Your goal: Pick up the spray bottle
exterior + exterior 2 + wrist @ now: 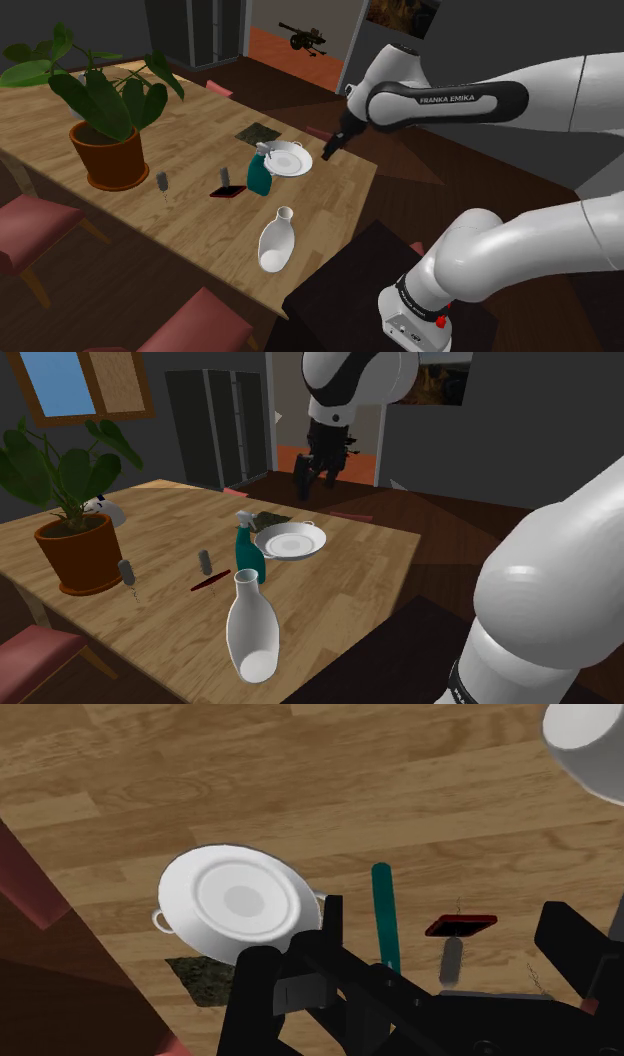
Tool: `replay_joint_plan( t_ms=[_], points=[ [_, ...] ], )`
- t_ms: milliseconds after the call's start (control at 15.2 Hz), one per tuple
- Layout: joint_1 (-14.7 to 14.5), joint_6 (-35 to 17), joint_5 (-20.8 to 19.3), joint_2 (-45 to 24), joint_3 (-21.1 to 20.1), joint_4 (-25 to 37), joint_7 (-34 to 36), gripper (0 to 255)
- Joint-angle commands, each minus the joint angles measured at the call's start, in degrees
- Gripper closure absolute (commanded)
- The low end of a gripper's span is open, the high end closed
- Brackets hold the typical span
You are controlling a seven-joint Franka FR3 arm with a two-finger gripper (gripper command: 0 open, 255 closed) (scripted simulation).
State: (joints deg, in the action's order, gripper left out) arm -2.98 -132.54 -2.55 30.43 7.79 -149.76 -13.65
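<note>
The spray bottle (259,174) is teal with a white head and stands upright on the wooden table (180,230), right beside a white plate (291,159). My black gripper (330,146) hangs in the air off the plate's right side, well above the table and apart from the bottle. From the second exterior view, the gripper (308,482) sits high up, nearer the camera than the plate (290,540) and the bottle (249,554). In the wrist view the fingers (331,919) stand apart, open and empty, with the bottle (385,919) far below them next to the plate (235,902).
A white vase (276,243) stands near the table's front edge. A potted plant (108,155) is at the shoulder view's left. A red-and-black phone (228,190), a small grey item (162,183) and a dark mat (257,133) lie around the bottle. Red chairs (40,225) line the table.
</note>
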Motion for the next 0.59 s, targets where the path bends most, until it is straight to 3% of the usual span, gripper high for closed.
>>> replay_joint_plan(
  t_ms=[0, 330, 528],
  points=[
    [-1.0, -5.9, 1.0, -3.7, 1.2, -0.7, -1.8, 0],
    [-5.1, -19.0, 6.6, -15.2, 4.3, 0.7, -7.9, 0],
    [-8.8, -25.6, 13.7, -22.6, 6.6, 3.0, -14.5, 0]
  ],
)
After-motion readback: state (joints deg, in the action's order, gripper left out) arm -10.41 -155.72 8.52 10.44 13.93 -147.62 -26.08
